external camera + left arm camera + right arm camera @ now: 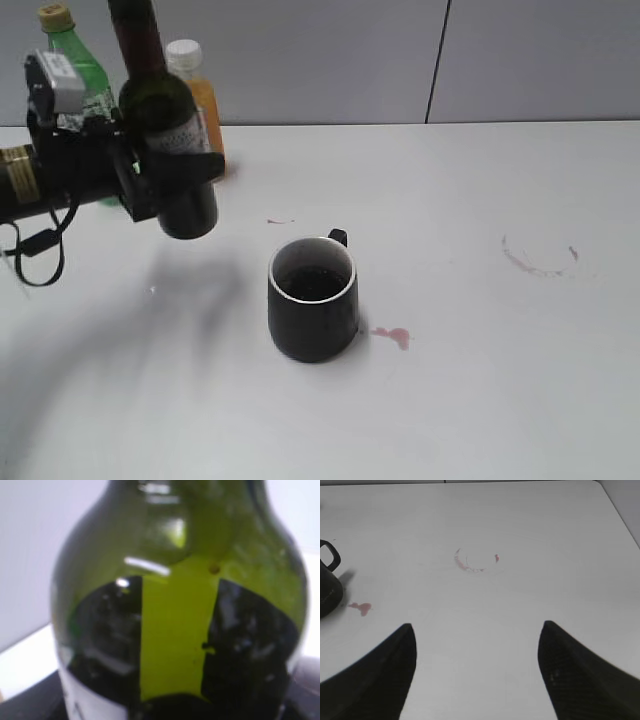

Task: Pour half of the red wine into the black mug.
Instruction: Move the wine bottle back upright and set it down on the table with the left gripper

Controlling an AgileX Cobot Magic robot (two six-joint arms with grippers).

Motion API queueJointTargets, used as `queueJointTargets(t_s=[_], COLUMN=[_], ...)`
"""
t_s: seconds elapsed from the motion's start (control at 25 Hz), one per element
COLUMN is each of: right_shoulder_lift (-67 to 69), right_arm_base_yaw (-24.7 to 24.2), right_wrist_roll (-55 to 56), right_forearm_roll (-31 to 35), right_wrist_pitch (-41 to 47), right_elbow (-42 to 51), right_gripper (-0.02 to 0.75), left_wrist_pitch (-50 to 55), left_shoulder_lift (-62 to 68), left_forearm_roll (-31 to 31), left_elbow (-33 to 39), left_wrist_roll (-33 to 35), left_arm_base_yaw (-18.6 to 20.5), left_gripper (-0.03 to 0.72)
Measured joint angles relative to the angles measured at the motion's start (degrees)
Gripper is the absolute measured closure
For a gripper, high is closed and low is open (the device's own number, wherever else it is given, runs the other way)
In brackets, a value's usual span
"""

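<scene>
Left gripper [165, 175] clamps the wine bottle [165, 130] upright, clear of the table, up-left of the mug [312, 298], which already holds dark liquid. Right gripper [477, 670] hangs open over bare table, farther off.

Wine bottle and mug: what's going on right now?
Left gripper holds wine bottle upright, left of black mug. Mug has wine inside. Right gripper open, idle.
</scene>
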Motion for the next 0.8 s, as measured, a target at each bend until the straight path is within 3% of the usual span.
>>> queueJointTargets(t_s=[0.24,0.44,0.6,0.8], right_shoulder_lift=[0.0,0.0,0.0,0.0], right_arm_base_yaw=[0.0,0.0,0.0,0.0], right_wrist_roll=[0.0,0.0,0.0,0.0], right_forearm_roll=[0.0,0.0,0.0,0.0], right_wrist_pitch=[0.0,0.0,0.0,0.0], right_elbow=[0.0,0.0,0.0,0.0], right_gripper=[0.164,0.164,0.164,0.164], left_wrist_pitch=[-0.1,0.1,1.3,3.8], left_shoulder_lift=[7.4,12.8,16.4,19.9], left_forearm_roll=[0.7,0.8,0.4,-5.3], left_elbow=[-13.6,-22.1,-25.8,-26.3], left_wrist_roll=[-4.3,-6.0,-6.5,-6.5], left_arm_base_yaw=[-0.4,-3.0,-5.6,-7.7], left_gripper=[0.143,0.143,0.143,0.143])
